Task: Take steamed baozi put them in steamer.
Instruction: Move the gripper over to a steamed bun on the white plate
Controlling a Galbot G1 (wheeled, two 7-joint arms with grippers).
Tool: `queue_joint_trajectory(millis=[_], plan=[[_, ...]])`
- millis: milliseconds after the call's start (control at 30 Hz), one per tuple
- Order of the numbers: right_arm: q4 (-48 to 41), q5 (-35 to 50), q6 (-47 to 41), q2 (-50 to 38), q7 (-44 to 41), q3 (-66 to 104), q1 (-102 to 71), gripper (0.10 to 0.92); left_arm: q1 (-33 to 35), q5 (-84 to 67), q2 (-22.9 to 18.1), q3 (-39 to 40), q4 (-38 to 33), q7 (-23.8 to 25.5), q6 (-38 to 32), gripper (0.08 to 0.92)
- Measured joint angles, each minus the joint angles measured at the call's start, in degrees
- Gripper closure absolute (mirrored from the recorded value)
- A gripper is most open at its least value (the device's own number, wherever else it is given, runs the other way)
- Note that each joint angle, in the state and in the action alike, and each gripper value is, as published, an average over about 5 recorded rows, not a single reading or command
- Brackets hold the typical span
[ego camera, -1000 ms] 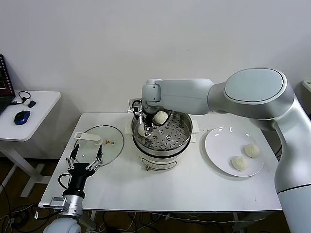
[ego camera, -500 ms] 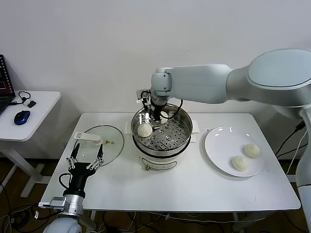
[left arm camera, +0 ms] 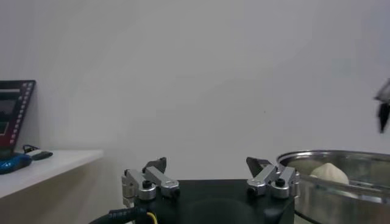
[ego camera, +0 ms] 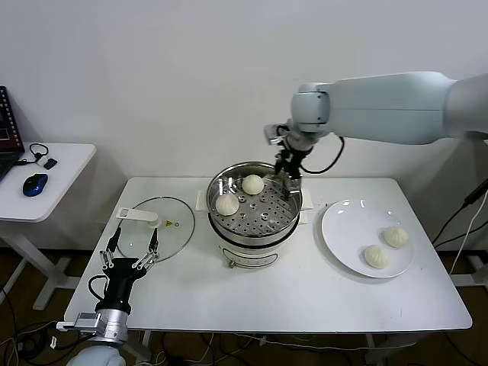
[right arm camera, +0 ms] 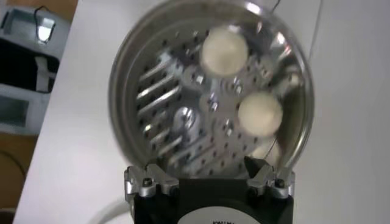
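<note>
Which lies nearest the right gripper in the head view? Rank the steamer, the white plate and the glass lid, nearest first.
From the right gripper:
1. Steamer, directly beneath it, mid-table.
2. White plate, on the robot's right.
3. Glass lid, on the robot's left, beyond the steamer.

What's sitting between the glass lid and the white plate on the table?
In the head view, the steamer stands between the glass lid and the plate, holding two buns.

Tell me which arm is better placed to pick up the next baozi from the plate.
Likely right. The right gripper is open over the steamer, beside the plate holding two baozi. The left gripper sits in front of the glass lid.
</note>
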Motion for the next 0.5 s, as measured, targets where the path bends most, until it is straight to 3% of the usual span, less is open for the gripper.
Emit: queue_joint_trajectory(millis=[500], plan=[[0.7,-11.4,10.5,-16.4,-2.7,-5.7,-0.8,0.203,0.5,1.3,-1.1,0.6,0.5,0.0,-0.3,0.177]])
